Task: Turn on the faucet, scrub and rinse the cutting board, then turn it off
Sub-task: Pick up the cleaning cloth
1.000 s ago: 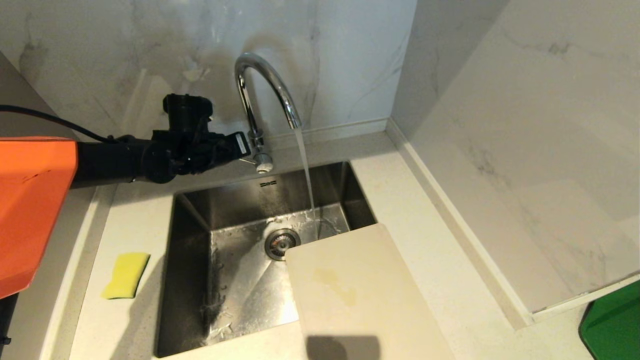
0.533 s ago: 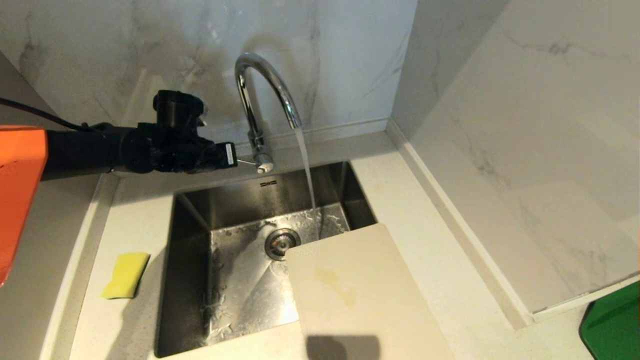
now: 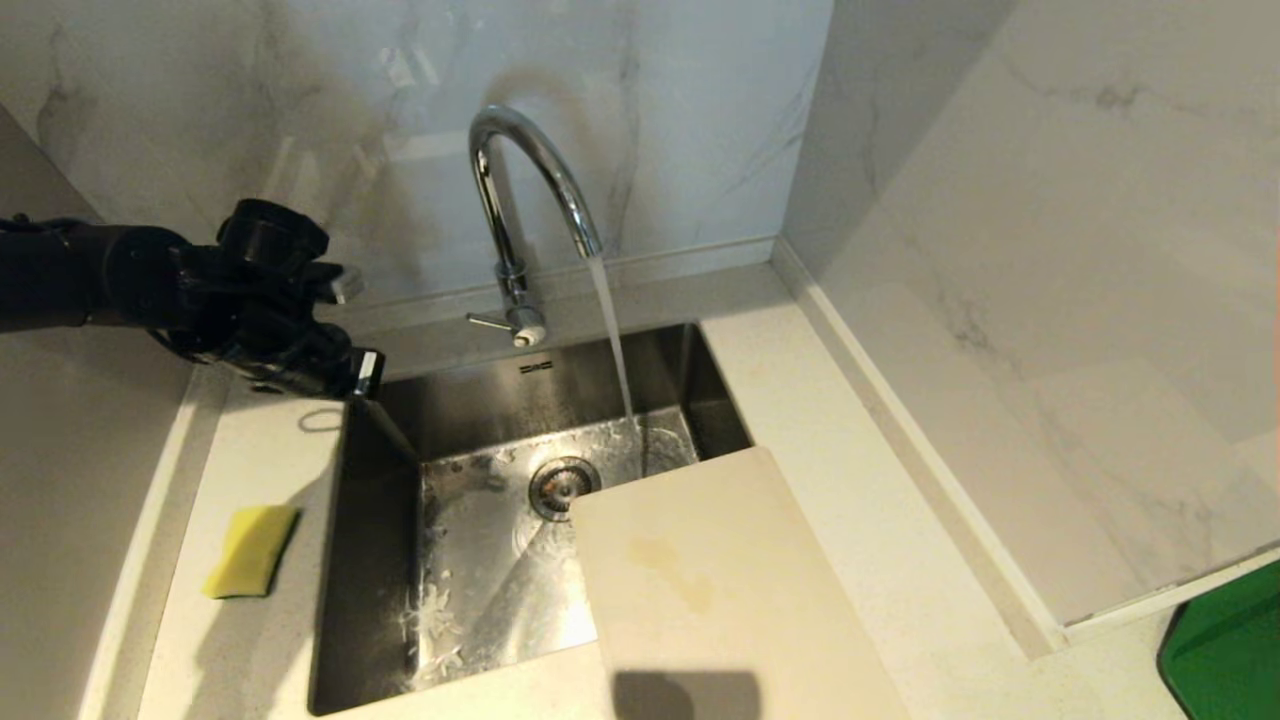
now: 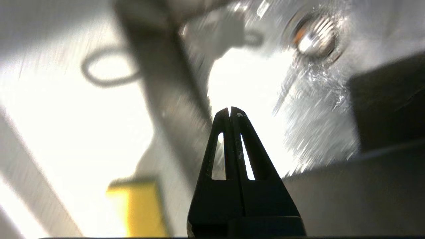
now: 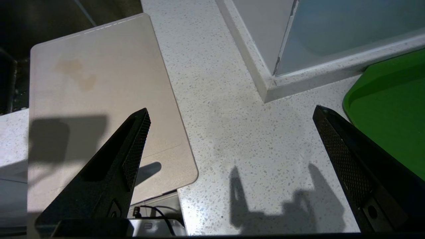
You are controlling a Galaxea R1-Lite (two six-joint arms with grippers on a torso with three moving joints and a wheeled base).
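Note:
The chrome faucet (image 3: 520, 190) stands behind the sink with water (image 3: 612, 340) running from its spout; its thin lever (image 3: 488, 322) points left. The cream cutting board (image 3: 700, 590) (image 5: 93, 99), with a yellowish stain, lies at the front right, its far corner over the sink. My left gripper (image 3: 368, 375) (image 4: 230, 109) is shut and empty, hanging above the sink's far left corner, well left of the lever. In the right wrist view my right gripper (image 5: 232, 113) stands open over the counter beside the board's near end.
A steel sink (image 3: 380, 560) with a drain (image 3: 563, 485) (image 4: 315, 36) is wet inside. On the counter to its left lies a yellow sponge (image 3: 250, 550) (image 4: 139, 205). Marble walls close the back and right. A green object (image 3: 1225, 650) (image 5: 391, 109) sits at the front right.
My left gripper has drawn back from the faucet lever, moving left and tipping down toward the sink's far left corner. Water keeps running. The board and sponge have not moved.

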